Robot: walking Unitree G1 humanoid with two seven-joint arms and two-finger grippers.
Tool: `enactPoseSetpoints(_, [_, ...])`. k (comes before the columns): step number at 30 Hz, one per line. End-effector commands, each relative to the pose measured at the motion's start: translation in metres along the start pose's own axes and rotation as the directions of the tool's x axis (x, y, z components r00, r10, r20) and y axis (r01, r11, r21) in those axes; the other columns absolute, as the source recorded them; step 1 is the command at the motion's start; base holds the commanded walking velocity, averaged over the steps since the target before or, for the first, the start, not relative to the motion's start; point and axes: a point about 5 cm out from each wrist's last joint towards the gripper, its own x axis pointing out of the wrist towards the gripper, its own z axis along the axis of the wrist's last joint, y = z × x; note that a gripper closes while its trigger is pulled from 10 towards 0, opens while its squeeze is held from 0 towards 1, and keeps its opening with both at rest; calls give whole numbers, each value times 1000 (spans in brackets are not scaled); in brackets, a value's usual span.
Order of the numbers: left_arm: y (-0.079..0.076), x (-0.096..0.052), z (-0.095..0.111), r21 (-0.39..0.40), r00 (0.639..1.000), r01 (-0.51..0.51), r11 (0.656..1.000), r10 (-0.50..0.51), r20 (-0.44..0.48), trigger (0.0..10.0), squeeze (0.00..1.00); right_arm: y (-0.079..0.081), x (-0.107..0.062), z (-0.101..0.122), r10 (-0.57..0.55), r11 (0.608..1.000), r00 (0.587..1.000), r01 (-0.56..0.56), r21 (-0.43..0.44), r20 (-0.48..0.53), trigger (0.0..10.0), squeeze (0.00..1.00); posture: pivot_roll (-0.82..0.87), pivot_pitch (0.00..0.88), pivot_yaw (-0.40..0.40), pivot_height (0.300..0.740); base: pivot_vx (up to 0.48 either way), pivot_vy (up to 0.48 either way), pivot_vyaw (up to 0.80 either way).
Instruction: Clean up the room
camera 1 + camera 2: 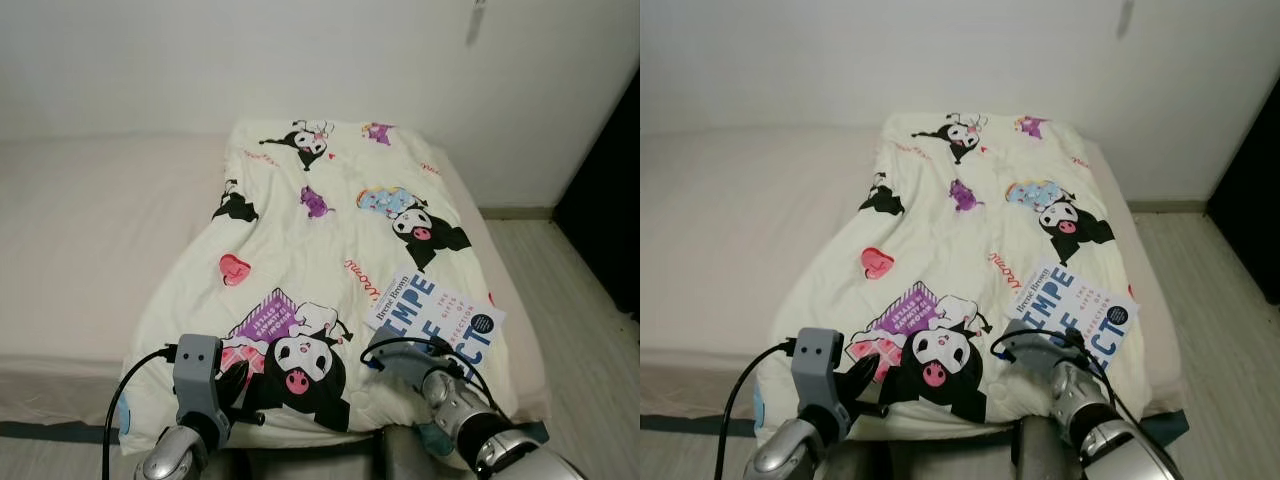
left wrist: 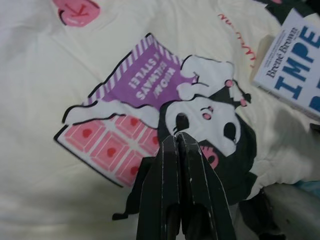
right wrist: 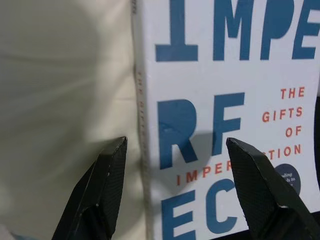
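Two black fingers of the right pincer [image 3: 172,187] gape wide over the white paperback book with blue lettering [image 1: 437,320], one tip past its spine, gripping nothing. The book lies near the foot edge of the cream cartoon-print blanket [image 1: 310,230]. Left pincer [image 2: 181,150] hovers pressed closed, empty, beside it.

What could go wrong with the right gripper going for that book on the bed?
1. The right gripper is open, its fingers straddling the spine edge of the book, which lies flat on the soft blanket. Closing could pinch fabric along with the cover, or just push the book away.
2. The book sits close to the bed's near right edge; a nudge might slide it off onto the floor.
3. The left gripper is shut just over the blanket and could snag it.
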Motion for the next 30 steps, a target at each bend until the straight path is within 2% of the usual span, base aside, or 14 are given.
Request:
enactPoseSetpoints(1, [-3, -4, 2, -26, 1000, 19, 999, -19, 10, 10000, 0, -5, 1, -3, -25, 999, 999, 25, -30, -21, 10000, 0, -73, 220, -1, 592, 0, 0, 0])
enactPoseSetpoints(5, [-6, -4, 6, -35, 999, 40, 999, -39, 27, 10000, 0, -16, 2, -7, -69, 997, 997, 68, -32, -38, 10000, 0, -69, 220, -4, 592, 0, 0, 0])
enactPoseSetpoints(8, [-6, -4, 7, -40, 999, 42, 998, -41, 31, 10000, 0, -19, 3, -8, -78, 996, 996, 77, -38, -39, 10000, 0, -68, 224, -6, 592, 0, 0, 0])
enactPoseSetpoints(20, [-4, -6, 18, -129, 996, 21, 991, -9, 94, 10000, 0, -43, 5, -2, -184, 979, 983, 183, -86, 4, 10000, 0, -69, 233, -15, 592, 0, 0, 0])
enactPoseSetpoints(30, [-9, -3, 15, -153, 996, 23, 988, -9, 93, 10000, 0, -46, 5, 3, -189, 978, 981, 192, -85, 37, 10000, 0, -56, 268, -16, 592, 0, 0, 0])
